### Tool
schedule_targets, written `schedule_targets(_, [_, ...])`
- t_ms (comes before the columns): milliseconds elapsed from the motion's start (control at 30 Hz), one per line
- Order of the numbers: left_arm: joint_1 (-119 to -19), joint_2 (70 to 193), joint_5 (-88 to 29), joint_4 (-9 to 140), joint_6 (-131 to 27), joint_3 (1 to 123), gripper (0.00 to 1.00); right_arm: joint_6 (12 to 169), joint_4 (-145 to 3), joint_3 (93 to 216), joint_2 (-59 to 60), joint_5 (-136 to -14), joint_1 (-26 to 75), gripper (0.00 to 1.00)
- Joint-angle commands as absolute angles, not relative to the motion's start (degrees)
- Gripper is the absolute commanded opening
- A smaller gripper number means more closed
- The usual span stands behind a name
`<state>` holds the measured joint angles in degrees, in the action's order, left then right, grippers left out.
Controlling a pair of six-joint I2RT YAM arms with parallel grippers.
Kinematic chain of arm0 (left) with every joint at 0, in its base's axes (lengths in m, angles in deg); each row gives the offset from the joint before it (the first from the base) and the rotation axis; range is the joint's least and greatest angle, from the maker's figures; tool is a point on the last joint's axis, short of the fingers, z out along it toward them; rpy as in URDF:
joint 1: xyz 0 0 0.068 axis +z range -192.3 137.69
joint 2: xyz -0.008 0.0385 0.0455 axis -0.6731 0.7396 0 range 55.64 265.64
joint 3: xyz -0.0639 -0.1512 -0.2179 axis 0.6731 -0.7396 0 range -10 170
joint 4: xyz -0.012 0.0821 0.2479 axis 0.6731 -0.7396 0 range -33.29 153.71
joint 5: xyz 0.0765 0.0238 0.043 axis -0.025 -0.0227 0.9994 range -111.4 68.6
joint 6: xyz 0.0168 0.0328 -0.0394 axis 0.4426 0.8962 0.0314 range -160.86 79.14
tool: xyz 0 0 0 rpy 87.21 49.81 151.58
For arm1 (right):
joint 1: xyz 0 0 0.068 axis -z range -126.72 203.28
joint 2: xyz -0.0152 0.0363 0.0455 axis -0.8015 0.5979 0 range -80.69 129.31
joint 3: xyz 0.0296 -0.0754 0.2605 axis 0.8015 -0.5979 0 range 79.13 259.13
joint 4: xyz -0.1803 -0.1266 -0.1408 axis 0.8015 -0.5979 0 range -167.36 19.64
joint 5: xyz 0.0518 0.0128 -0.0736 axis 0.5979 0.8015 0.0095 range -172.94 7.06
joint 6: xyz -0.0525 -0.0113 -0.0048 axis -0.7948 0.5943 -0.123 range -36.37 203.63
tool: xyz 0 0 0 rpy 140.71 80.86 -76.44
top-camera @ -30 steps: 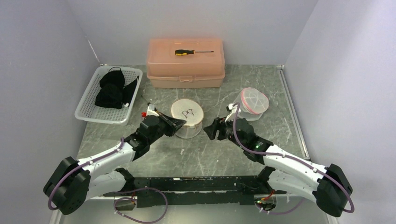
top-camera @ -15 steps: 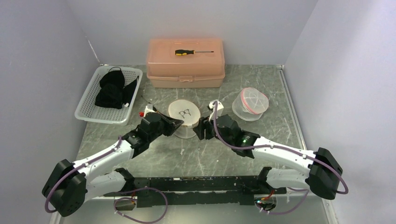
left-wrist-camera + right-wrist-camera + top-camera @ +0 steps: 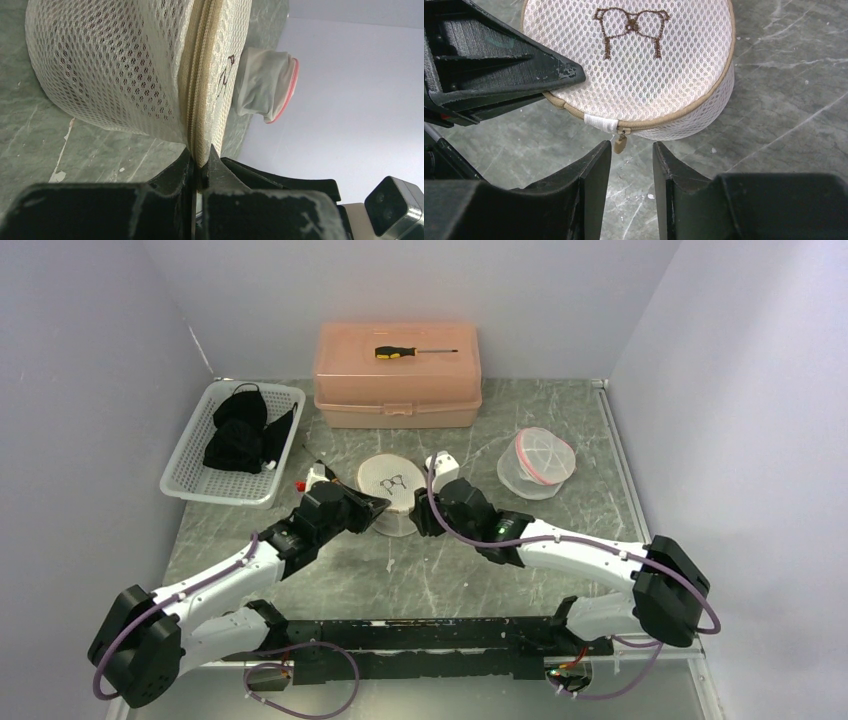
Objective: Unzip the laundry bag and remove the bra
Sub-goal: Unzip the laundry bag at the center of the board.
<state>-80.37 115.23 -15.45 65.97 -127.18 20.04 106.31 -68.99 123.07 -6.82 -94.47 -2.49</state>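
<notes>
Mesh, white, honeycomb weave: laundry bag point(image 3: 639, 65), a low round drum edged in beige tape, with a brown bra outline stitched on the lid. It stands mid-table between the two arms. The zip point(image 3: 199, 80) runs round the top rim and reads as fully closed. A beige pull tab point(image 3: 619, 144) hangs at the near side, next to a white end-stop patch. Bra: none visible; presumably inside, where the mesh does not show it.

Left gripper point(image 3: 200, 167): fingers pressed together on the zip seam, pinching the rim on the side toward its own arm. Judged purpose: an anchor, so the light bag neither slides nor spins when the tab is drawn.

Right gripper point(image 3: 631, 150): fingers spread, one on either side of the pull tab. The tab sits just beside one finger and is not yet gripped. Judged step: closing on the tab, then drawing it round the rim away from the end-stop.

Also present:
- second mesh pouch point(image 3: 541, 462), pink-trimmed, to the right and apart
- white slatted basket point(image 3: 215, 494) at left rear, holding black garments point(image 3: 240, 430)
- salmon plastic case point(image 3: 398, 375) at the back wall, with a yellow-handled screwdriver point(image 3: 412, 351) lying on its lid

Surface: table point(image 3: 450, 570), grey-green marbled, with pale veins and small white flecks.

Enclosure: plain pale lavender walls on three sides.
</notes>
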Motion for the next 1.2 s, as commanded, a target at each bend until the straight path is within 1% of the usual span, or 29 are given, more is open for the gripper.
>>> schedule_targets(0, [-80.1,113.8,-13.9,66.3,-127.0,22.1,0.03,105.7,-68.7,126.4,-6.0,-93.8,-2.9,0.4])
schedule_targets(167, [-80.2,113.9,-13.9,66.8,-127.1,21.7,0.03,106.1,-69.1,127.3,-4.3,-93.3,-3.1,0.4])
schedule_targets(367, [-80.2,113.6,-13.8,67.0,-127.2,21.6,0.03,106.3,-69.8,128.1,-2.8,-92.8,-3.1,0.36])
schedule_targets(533, [-80.2,113.5,-13.8,67.0,-127.2,21.5,0.03,106.6,-69.9,128.1,-2.3,-92.7,-3.1,0.35])
schedule_targets(700, [-80.2,113.6,-14.0,67.6,-127.4,21.0,0.03,106.7,-69.7,128.1,-2.0,-92.9,-3.1,0.31])
schedule_targets(833, [-80.2,113.8,-14.2,67.8,-127.4,21.0,0.03,106.7,-69.9,128.4,-1.6,-93.4,-3.1,0.25])
schedule_targets(967, [-80.2,113.5,-14.1,67.9,-127.3,20.9,0.03,106.5,-70.1,128.6,-1.5,-93.7,-3.1,0.17])
schedule_targets(1000, [-80.2,113.4,-14.1,67.9,-127.3,20.8,0.03,106.5,-70.1,128.6,-1.6,-93.8,-3.1,0.13])
schedule_targets(1067, [-80.2,113.4,-14.2,68.0,-127.2,20.7,0.03,106.4,-70.1,128.5,-1.5,-94.0,-3.1,0.01])
schedule_targets(1167, [-80.2,113.7,-14.8,67.5,-126.2,21.2,0.03,105.9,-70.1,128.3,-1.7,-94.5,-3.1,0.0])
